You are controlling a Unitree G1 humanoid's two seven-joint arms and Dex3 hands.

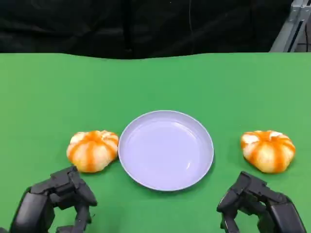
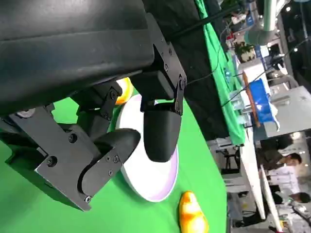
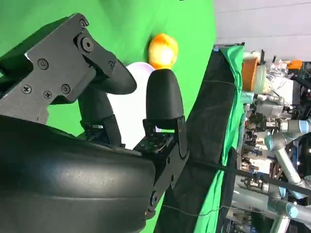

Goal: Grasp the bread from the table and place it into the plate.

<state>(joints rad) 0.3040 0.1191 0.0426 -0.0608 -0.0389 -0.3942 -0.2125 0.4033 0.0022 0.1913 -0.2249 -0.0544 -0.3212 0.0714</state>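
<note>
Two orange-striped bread rolls are seen on the green desk (image 1: pixel 43 92): the left bread (image 1: pixel 92 150) lies just beside, perhaps touching, the rim of the lilac plate (image 1: pixel 166 150), and the right bread (image 1: pixel 267 150) lies apart on the plate's other side. A careless grasp of the left bread could nudge the plate or squash the soft roll. The left hand (image 1: pixel 56 201) and right hand (image 1: pixel 255 204) are held low near the desk's front edge, fingers parted and loosely bent, nothing held in either.
</note>
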